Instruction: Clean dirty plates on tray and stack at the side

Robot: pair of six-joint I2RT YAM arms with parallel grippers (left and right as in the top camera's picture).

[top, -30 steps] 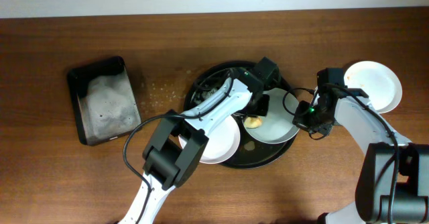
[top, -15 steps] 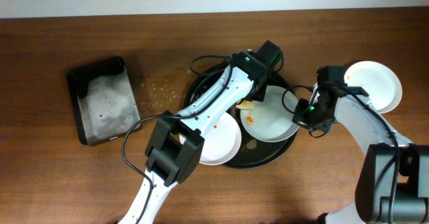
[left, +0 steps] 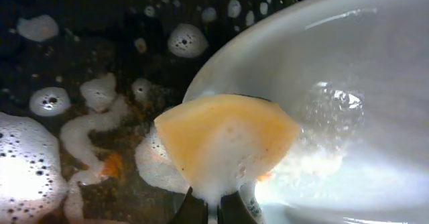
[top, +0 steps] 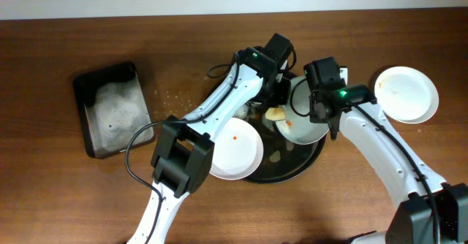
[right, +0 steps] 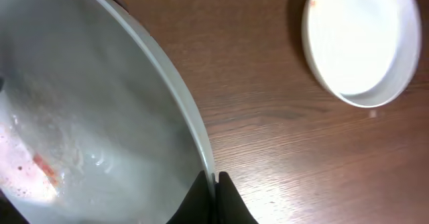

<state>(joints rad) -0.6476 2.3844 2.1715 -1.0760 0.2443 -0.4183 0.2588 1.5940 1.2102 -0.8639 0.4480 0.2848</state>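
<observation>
The left gripper (left: 213, 209) pinches a soapy yellow sponge (left: 224, 143), which sits at the edge of the held plate (left: 348, 83), over the foamy tray (left: 80, 49). The right gripper (right: 213, 194) is clamped on that plate's rim. A second plate (top: 235, 149) lies on the tray near the left gripper. A third plate (right: 362, 43) rests on the table (right: 268, 117), apart from the right gripper.

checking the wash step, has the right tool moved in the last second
Yes. The right tool, shut on the rim of a plate, has lifted higher above the table.
</observation>
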